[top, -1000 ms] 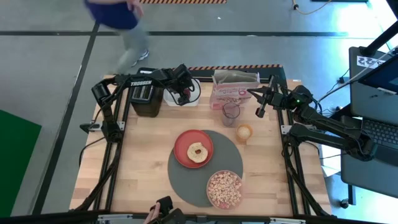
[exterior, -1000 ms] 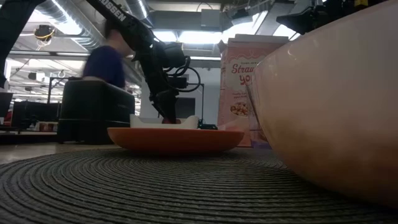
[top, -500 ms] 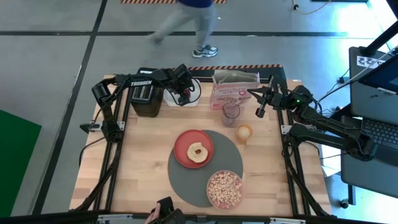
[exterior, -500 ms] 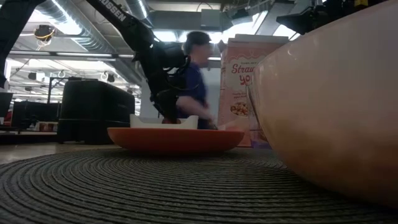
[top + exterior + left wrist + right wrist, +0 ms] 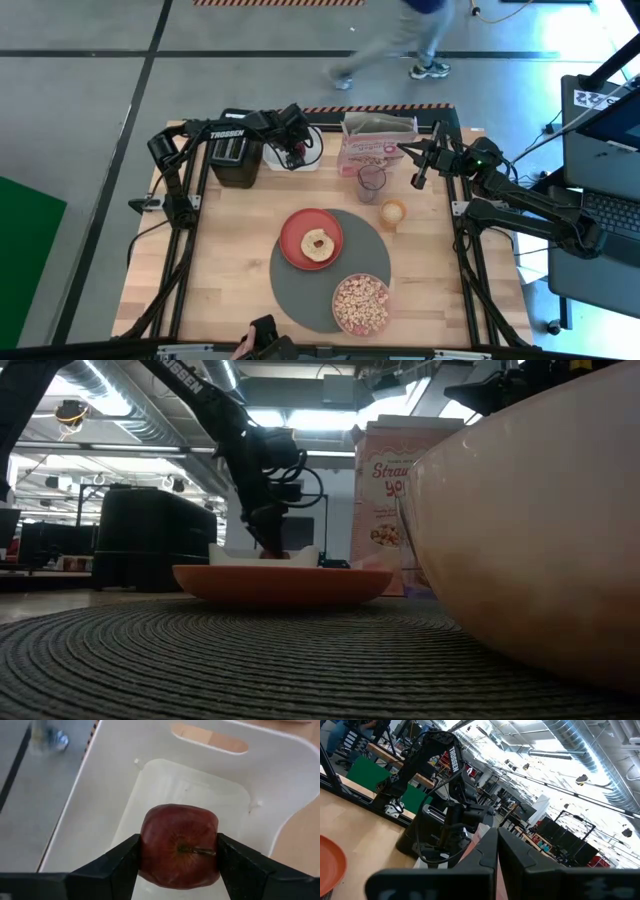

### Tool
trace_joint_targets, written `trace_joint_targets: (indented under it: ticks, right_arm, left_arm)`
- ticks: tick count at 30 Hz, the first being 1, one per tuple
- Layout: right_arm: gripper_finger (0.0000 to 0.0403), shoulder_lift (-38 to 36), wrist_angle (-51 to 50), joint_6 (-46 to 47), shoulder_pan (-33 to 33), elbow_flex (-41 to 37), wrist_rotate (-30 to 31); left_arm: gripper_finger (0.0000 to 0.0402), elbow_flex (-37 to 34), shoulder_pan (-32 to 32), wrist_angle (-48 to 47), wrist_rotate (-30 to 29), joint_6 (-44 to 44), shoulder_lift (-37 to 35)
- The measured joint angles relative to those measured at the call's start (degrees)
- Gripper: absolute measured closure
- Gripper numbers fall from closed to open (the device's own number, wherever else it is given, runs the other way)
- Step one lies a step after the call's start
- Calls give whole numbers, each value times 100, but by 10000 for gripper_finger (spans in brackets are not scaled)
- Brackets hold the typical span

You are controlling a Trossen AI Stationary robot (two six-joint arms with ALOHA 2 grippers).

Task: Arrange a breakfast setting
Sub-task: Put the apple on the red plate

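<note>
A dark-red fruit piece (image 5: 180, 847) sits inside the white tub (image 5: 100, 795) at the table's far side, next to the black toaster (image 5: 235, 160). My left gripper (image 5: 293, 152) reaches down into the tub and is shut on the fruit. Nearer, a red plate (image 5: 296, 232) carrying round toast (image 5: 318, 244) and a pink bowl (image 5: 361, 303) of cereal stand on the round dark-grey mat (image 5: 300, 290). The pink cereal box (image 5: 378, 140) stands at the far edge. My right gripper (image 5: 418, 178) hangs shut in the air to the right of the box, touching nothing. My left gripper pinches the fruit between its two fingers, one on each of two opposite sides (image 5: 147, 845), with the stem (image 5: 197, 851) facing the camera. The fingers (image 5: 115, 865) slant steeply down from the table's left into the tub. Whether the fruit's underside rests on the tub floor cannot be told.
A clear glass (image 5: 371, 182) and a small cup (image 5: 392, 212) stand between the cereal box and the mat. Bare wood lies left of the mat and along the near edge. A person walks on the floor beyond the far edge.
A person beyond the table's far edge has walked toward the right. Both arms have kept their places.
</note>
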Motion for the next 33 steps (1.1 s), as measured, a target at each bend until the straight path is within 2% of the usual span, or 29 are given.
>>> trace_joint_targets:
  ticks: [12,21,28,33]
  right_arm:
    - [388,1,-1,0,0,0,43]
    - [388,0,-4,0,0,0,43]
    - [388,2,-14,0,-2,0,43]
    - [388,0,-12,1,0,0,41]
  left_arm:
    - [171,0,0,-56,-87,46,-95]
    - [171,2,-78,-317,-106,39,-790]
    - [171,300,-674,-1216,-392,-261,-1672]
    - [171,845,-1600,-1800,-386,-788,-2079]
